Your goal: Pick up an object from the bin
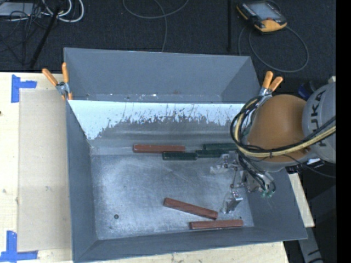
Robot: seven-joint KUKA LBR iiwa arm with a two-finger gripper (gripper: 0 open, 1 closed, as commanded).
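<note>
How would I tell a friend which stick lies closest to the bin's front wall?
Find the grey bin and look along its floor's near edge, toward the right. A reddish-brown stick lies there, just below the gripper. Its brown neighbour slants across the floor, while this one lies almost level against the wall.
</note>
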